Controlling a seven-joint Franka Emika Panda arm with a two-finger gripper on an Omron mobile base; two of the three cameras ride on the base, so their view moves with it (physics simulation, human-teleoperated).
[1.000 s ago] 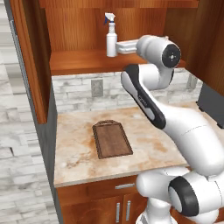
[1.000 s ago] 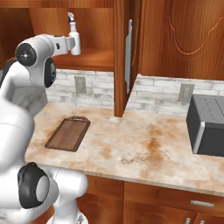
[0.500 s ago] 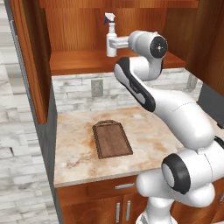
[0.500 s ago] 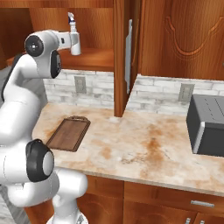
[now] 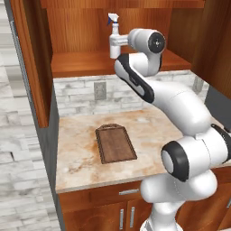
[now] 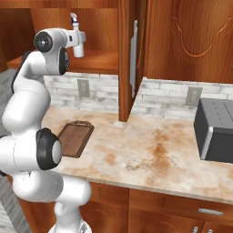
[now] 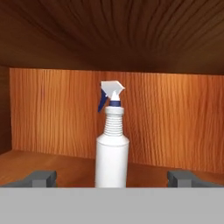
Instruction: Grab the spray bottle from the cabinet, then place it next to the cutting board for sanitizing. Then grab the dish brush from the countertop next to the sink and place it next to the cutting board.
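White plastic is what the spray bottle (image 7: 112,148) is made of, and it has a little blue tip on its trigger. It stands straight up on the wooden shelf (image 5: 85,65) inside the cabinet (image 5: 29,67), with its long side pointing up and down. The trigger nose points off to the left in the hand view.

The gripper (image 7: 112,178) is up at the shelf too, and it looks straight at the bottle. The bottle sits right in the middle, between the two dark fingertips (image 7: 40,178), but a little farther back. The fingertips stand wide apart, as wide as they go, and they hold nothing. They do not touch the bottle.

From the left base view, the end of the white arm is just beside the bottle, at the height of its body. So the bottle lies straight ahead of the gripper, not off to one side. The gap between the fingertips looks a good deal wider than the bottle, so the bottle should fit in.

The next move is likely a short push forward, so that the fingertips come to both sides of the white body. Then they can close on it. If the gripper bumps the bottle first, the tall thin bottle could tip over.

Down below, the cutting board (image 5: 115,143) lies flat on the bench (image 5: 149,128). That is where the bottle has to go, right next to it.
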